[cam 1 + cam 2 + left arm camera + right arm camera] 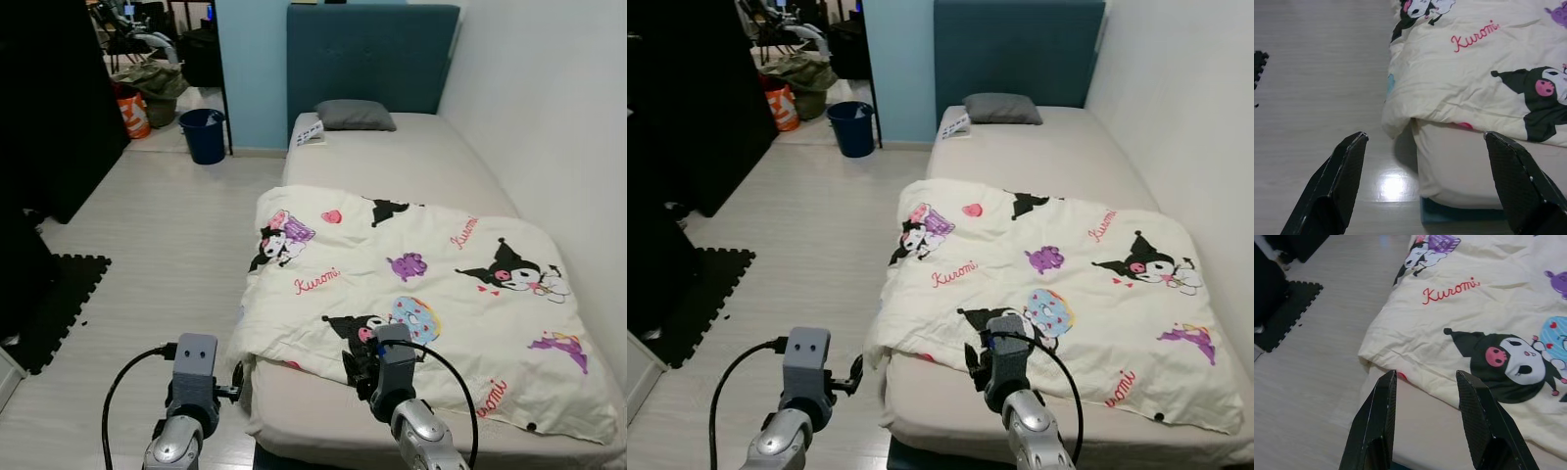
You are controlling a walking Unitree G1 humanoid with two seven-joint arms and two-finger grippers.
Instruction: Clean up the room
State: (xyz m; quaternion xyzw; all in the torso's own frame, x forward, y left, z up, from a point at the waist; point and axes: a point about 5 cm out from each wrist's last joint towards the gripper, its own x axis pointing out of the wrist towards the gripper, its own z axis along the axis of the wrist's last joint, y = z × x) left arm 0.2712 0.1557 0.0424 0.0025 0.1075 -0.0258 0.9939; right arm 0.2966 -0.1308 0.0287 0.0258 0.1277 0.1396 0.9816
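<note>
Cream cartoon-print blanket lies crumpled across the bed, its corner overhanging the left side. Both the left gripper and right gripper hover there, jaws apart; a shallow pinch could slip off.

One blanket, one pillow, one bucket

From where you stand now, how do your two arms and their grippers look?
Both arms are silver metal with rounded joints. Each wrist carries a boxy grey camera housing with two small dark holes, and a black cable loops out from it. The left gripper and the right gripper each have two long black fingers with a finely textured, carbon-like surface, tapering to angled tips.
</note>
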